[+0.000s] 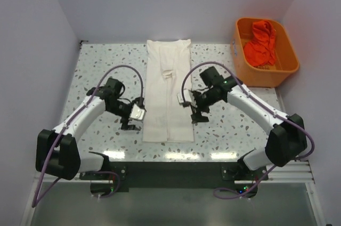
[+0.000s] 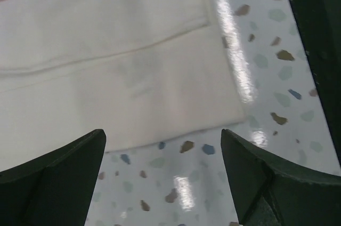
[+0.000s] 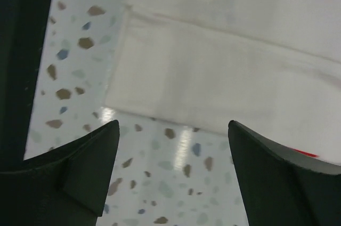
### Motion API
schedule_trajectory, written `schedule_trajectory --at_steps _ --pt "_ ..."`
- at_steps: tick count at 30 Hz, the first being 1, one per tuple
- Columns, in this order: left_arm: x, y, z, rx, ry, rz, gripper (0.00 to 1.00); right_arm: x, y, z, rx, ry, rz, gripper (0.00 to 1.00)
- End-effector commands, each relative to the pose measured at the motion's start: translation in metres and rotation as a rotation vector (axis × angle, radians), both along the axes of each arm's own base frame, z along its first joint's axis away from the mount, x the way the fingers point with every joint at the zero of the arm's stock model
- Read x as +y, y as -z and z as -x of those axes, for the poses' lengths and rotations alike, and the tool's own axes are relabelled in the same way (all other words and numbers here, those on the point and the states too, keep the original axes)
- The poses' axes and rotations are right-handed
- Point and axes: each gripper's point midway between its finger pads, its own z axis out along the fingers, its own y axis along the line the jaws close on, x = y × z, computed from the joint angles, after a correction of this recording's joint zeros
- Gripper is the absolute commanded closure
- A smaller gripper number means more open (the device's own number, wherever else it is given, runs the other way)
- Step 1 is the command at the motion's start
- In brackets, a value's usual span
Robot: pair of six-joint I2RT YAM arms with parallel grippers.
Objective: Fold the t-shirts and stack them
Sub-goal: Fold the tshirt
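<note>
Left gripper (image 1: 130,124) and right gripper (image 1: 198,116), jaws spread and empty, flank the t-shirt (image 1: 168,93), a long folded strip lying flat mid-table (image 1: 101,66). Soft, light, limp cotton, probably best pinched at its near hem corners.

The t-shirt (image 1: 169,90) lies on the table (image 1: 101,71) between the left pincer (image 1: 130,124) and right pincer (image 1: 198,116); the tub (image 1: 266,77) stands far right

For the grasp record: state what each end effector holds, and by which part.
Nothing is held: left end effector and right end effector both stand open beside the long folded white cotton t-shirt.
</note>
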Motion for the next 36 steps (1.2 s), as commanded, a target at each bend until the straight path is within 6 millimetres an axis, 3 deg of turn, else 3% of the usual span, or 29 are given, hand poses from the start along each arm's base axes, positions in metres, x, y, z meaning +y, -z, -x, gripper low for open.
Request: schedule_trajectory --at_steps 1,4,5,10,18,22,28,33,36 --pt "0.004 0.026 0.05 -0.13 0.253 -0.059 0.09 -0.012 0.024 0.052 -0.031 -0.183 0.044 0.15" --pt "-0.002 0.051 0.065 -0.175 0.307 -0.097 0.19 -0.016 0.068 0.077 -0.037 -0.257 0.091 0.31" --pt "0.0 0.064 0.073 -0.156 0.306 -0.108 0.21 -0.012 0.074 0.08 -0.058 -0.286 0.091 0.34" --pt "0.0 0.084 0.078 -0.182 0.317 -0.117 0.28 -0.018 0.107 0.098 -0.062 -0.365 0.133 0.44" --pt "-0.007 0.091 0.063 -0.197 0.273 -0.113 0.36 -0.008 0.133 0.082 -0.147 -0.366 0.154 0.47" --pt "-0.009 0.095 0.062 -0.203 0.3 -0.117 0.42 -0.008 0.143 0.084 -0.16 -0.394 0.175 0.48" --pt "-0.007 0.106 0.073 -0.168 0.381 -0.143 0.49 -0.016 0.154 0.089 -0.184 -0.437 0.21 0.51" --pt "-0.002 0.119 0.08 -0.121 0.414 -0.196 0.53 -0.027 0.165 0.095 -0.151 -0.472 0.276 0.67" --pt "-0.002 0.122 0.078 -0.125 0.414 -0.204 0.57 -0.027 0.167 0.094 -0.165 -0.45 0.276 0.7"
